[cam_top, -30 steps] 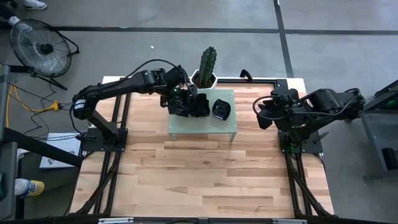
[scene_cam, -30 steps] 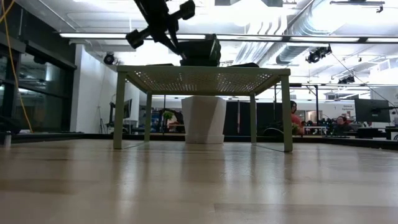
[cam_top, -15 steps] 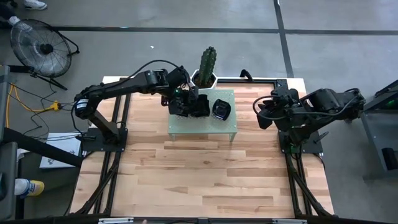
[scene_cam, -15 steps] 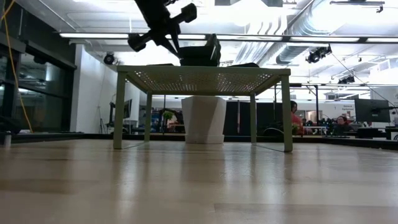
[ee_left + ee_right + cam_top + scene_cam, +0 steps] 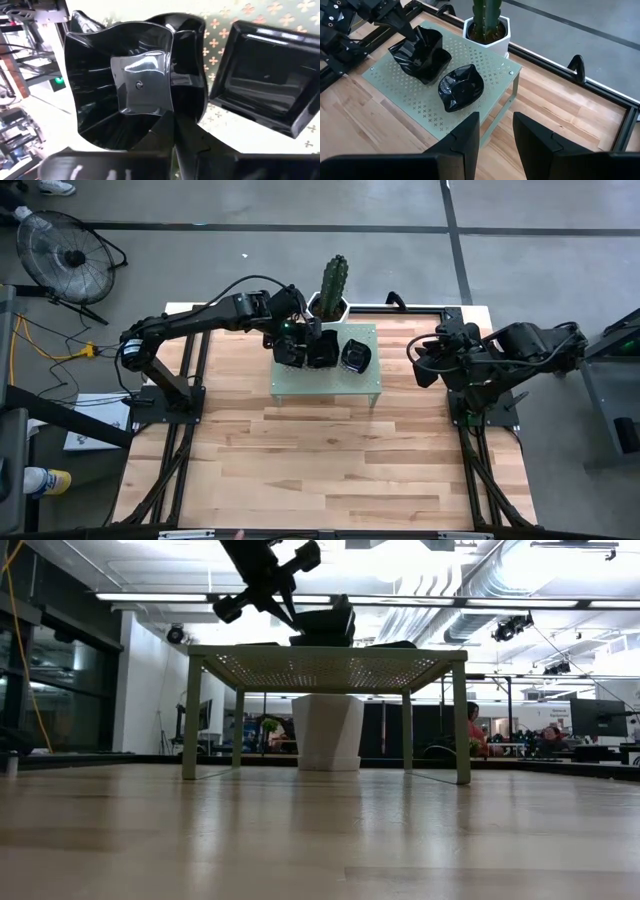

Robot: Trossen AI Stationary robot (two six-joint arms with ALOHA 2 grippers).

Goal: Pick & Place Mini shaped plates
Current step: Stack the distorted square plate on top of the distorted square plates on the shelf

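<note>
Left gripper (image 5: 415, 37) pinched a wavy plate (image 5: 125, 90) on the stand (image 5: 395, 82).
Right gripper (image 5: 495, 131), fingers spread and empty, waited by the table's (image 5: 330, 470) right edge.

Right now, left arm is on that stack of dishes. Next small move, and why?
Probably opening the left gripper. The left gripper is shut on the rim of the top wavy plate, which sits in the stack of plates on the green stand; opening should leave it there with the others.
</note>
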